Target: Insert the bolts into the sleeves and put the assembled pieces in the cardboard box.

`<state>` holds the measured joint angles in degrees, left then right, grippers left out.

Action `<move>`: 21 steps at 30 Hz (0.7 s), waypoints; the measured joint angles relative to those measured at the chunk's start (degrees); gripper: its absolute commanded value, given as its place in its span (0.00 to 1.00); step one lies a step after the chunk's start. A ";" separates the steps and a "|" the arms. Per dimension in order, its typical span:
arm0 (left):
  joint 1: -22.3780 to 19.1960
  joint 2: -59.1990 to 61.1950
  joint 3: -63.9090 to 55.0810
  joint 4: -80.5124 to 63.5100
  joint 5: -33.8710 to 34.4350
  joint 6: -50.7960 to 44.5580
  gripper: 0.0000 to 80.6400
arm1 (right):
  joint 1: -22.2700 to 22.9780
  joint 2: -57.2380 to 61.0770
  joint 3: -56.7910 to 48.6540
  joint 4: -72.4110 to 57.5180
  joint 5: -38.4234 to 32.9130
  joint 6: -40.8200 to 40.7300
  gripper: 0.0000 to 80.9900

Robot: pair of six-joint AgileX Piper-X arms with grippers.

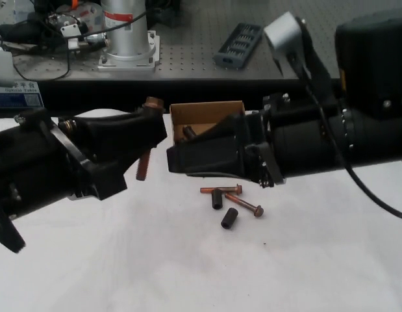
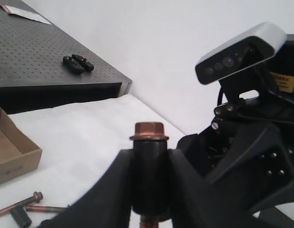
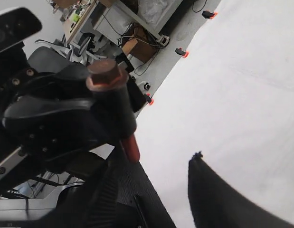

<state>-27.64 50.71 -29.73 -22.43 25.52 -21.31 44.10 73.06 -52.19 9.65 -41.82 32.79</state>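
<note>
Left of the cardboard box (image 1: 210, 112), the left gripper (image 2: 147, 161) is clamped on a black sleeve (image 2: 147, 183) with a bolt (image 2: 147, 130) seated through it; gripping the sleeve body leaves the head and the threaded end free, and the piece hangs upright, apparently ready for the box. Beside it, over the box, the right gripper (image 3: 161, 180) stands parted and empty; two loose bolts (image 1: 221, 189) and two loose sleeves (image 1: 229, 218) lie on the white cloth (image 1: 188, 273) nearer, awaiting assembly.

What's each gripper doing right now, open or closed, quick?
Left gripper: closed on the sleeve with the bolt through it.
Right gripper: open, holding nothing.
</note>
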 measured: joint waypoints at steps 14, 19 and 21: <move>1.95 11.54 -3.49 -0.43 -2.19 6.97 0.01 | -10.93 -2.75 -0.12 16.52 0.16 -11.86 0.44; 6.04 27.77 -14.28 -0.43 0.92 10.19 0.01 | -16.60 -4.54 -0.12 21.21 0.49 -14.92 0.34; 7.27 34.60 -19.91 -0.43 2.67 10.66 0.01 | -17.93 -4.99 -0.12 22.10 0.48 -15.56 0.21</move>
<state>-20.37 85.30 -49.64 -22.86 28.19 -10.65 26.17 68.07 -52.31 31.75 -41.34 17.23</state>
